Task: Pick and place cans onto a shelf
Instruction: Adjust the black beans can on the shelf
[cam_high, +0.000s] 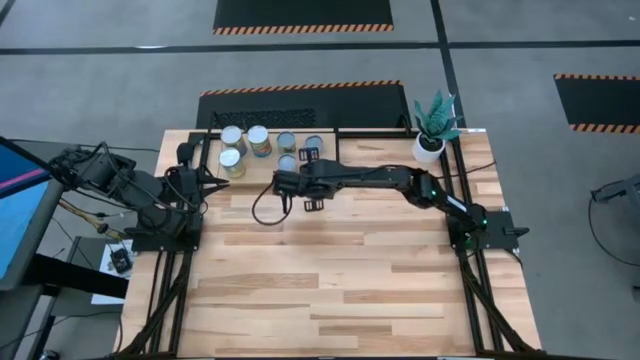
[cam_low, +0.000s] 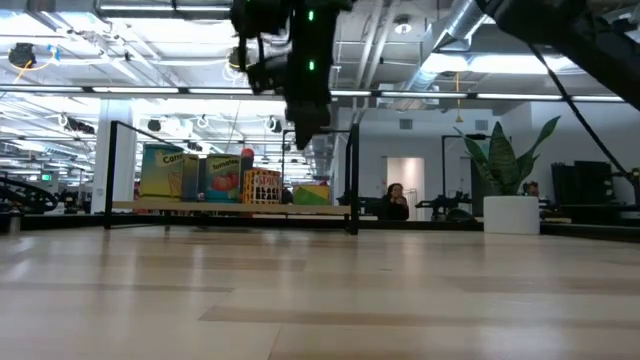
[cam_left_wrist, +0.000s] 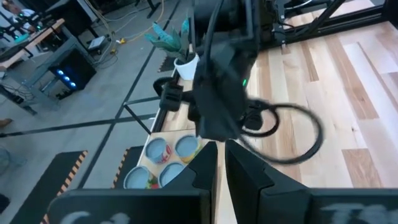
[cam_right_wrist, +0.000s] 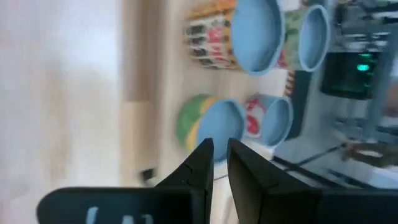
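**Cans stand on shelf as right arm reaches across table**

The cans (cam_high: 259, 140) stand clustered on the shelf (cam_low: 230, 207) at the far edge of the table (cam_high: 330, 280). Six round tops show from above, and the low view shows their coloured labels side by side on the raised board. The right arm stretches from its base at the table's right side across to the shelf's front. The right gripper (cam_high: 278, 184) hangs above the tabletop just before the cans. Its fingers (cam_right_wrist: 200, 163) are drawn nearly together with only a slim gap, and nothing is between them. In its wrist view the blue tops sit close ahead. The left arm waits at the table's left side, with the left gripper (cam_high: 212, 178) pointing toward the shelf's near corner. Its fingers (cam_left_wrist: 208, 171) are likewise pressed close and empty. A potted plant (cam_high: 432, 130) stands at the far right, apart from the shelf. A person is seen in the room beyond the table.
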